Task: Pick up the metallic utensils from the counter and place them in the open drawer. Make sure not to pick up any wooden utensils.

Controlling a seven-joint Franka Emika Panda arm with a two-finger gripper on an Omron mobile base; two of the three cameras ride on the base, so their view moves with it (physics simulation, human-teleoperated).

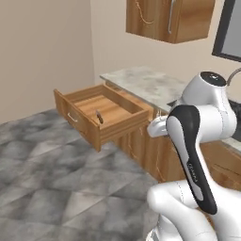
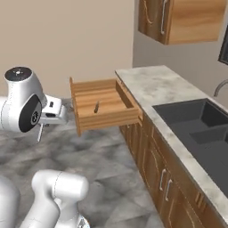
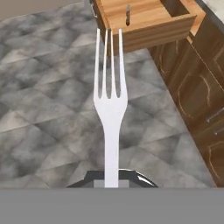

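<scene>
On the left is the grey stone floor (image 3: 52,109). The silver fork (image 3: 110,100) sticks out over it, far above it. The claw (image 3: 111,181) is clenched on the fork's thin handle, partway along the handle. The prongs point away from the hand, toward the open drawer (image 3: 144,24). The fork is not over the drawer yet. If the claw let go now, the fork would fall on the floor and not in the drawer.

In the middle, the grip looks weak, because so little of the handle is held. A quick swing could make the long fork tip or slip out. A slow, steady move would be safer, I think.

Next comes the drawer (image 1: 101,115). A dark knife (image 1: 99,116) lies inside it on the wooden bottom. The fork could bump the drawer's front wall if the hand comes in too low. It could also land on the knife and bounce.

On the right are the wooden cabinet doors (image 3: 197,92) under the tabletop (image 2: 164,89). The arm is well away from them, so only a very wide turn might knock into them. The sink (image 2: 200,127) is farther right, well apart from the drawer.
</scene>
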